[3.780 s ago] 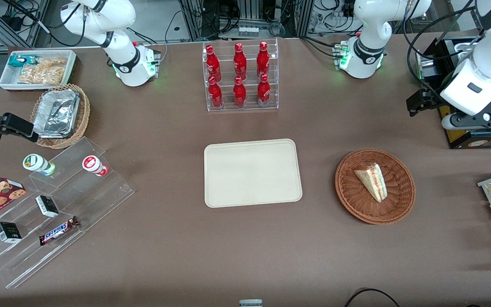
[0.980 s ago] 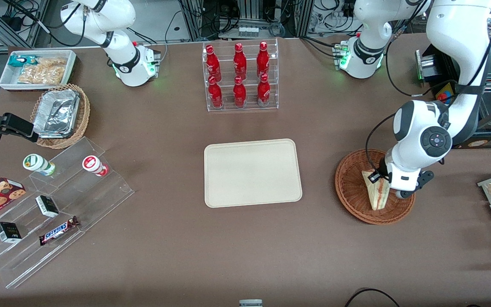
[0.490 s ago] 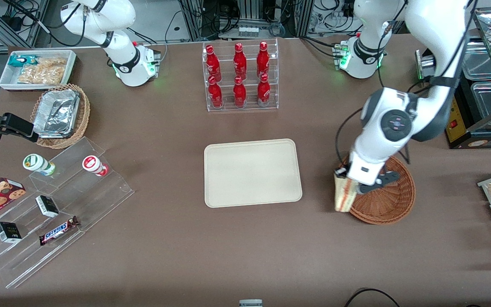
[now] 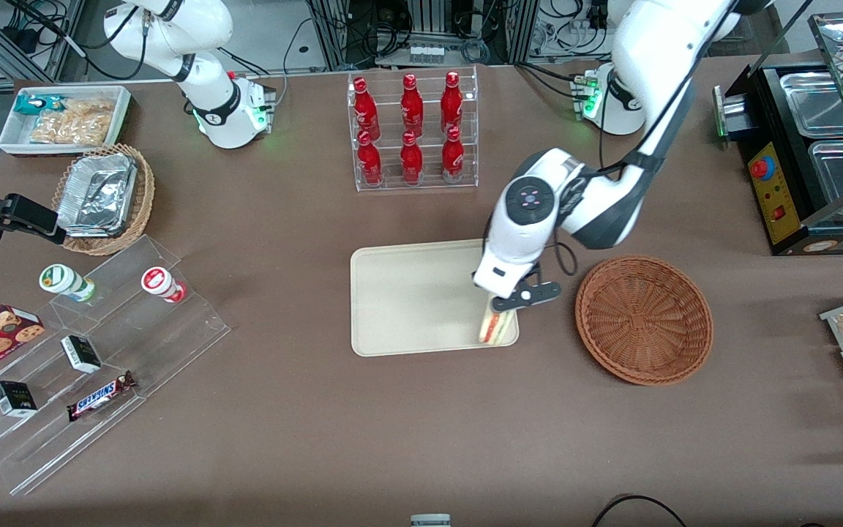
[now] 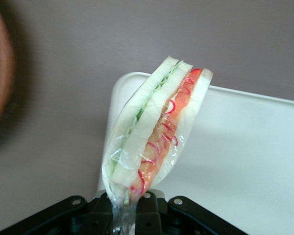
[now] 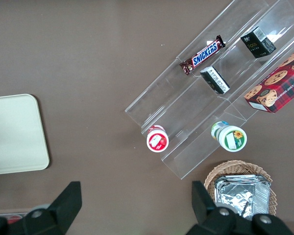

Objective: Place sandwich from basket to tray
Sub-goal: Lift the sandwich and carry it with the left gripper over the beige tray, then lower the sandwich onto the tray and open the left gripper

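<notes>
The sandwich (image 4: 497, 326), clamped in the pincer (image 4: 503, 307), has been carried from the basket (image 4: 644, 319) over the tray's (image 4: 421, 296) corner; a "SNICKERS" bar (image 4: 101, 396) lies on the clear stepped stand.

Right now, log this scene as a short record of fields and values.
stage: carrying, sandwich not yet set down
gripper: over the tray's corner nearest the basket, shut on the sandwich
sandwich: hangs from the gripper, held by one end, filling edge showing in the wrist view
tray: nothing lying on it yet
basket: holds nothing, beside the tray toward the working arm's end of the table
bottle rack: red bottles, farther from the front camera than the tray
</notes>
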Action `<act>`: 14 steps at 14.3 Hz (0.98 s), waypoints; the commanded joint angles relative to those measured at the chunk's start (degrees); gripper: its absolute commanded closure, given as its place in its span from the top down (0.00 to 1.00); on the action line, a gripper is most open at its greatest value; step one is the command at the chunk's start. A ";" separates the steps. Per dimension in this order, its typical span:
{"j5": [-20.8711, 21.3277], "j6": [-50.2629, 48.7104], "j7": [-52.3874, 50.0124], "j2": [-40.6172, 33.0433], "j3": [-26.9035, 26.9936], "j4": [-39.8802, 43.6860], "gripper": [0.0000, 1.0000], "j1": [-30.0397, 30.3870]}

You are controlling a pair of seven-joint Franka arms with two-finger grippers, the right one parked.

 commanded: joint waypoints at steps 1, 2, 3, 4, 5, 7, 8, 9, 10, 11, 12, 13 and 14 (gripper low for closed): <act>1.58 -1.08 -6.68 6.87 3.93 9.01 0.09 -6.22; 1.32 -0.99 -10.36 8.97 6.99 11.47 0.09 -9.55; 1.06 -0.90 -13.88 10.65 9.72 13.06 0.09 -12.63; 1.06 -0.73 -17.22 11.97 10.79 14.38 0.09 -14.75; 1.14 -0.64 -19.00 12.59 11.15 15.35 0.09 -15.64; 1.06 -0.73 -19.72 12.77 11.15 15.53 0.09 -16.79; 1.06 -0.90 -19.89 12.69 11.06 15.53 0.09 -16.97; 1.06 -1.08 -20.42 12.60 10.98 15.53 0.09 -17.40; 1.06 -1.25 -21.46 12.69 10.97 15.53 0.09 -18.62; 1.32 -1.34 -22.17 12.86 10.97 15.36 0.09 -19.68; 0.97 -1.34 -22.18 13.21 10.97 15.36 0.10 -20.13; 0.88 -1.34 -22.27 13.65 10.97 15.44 0.10 -20.22; 0.88 -1.08 -22.27 13.74 10.97 15.45 0.12 -20.22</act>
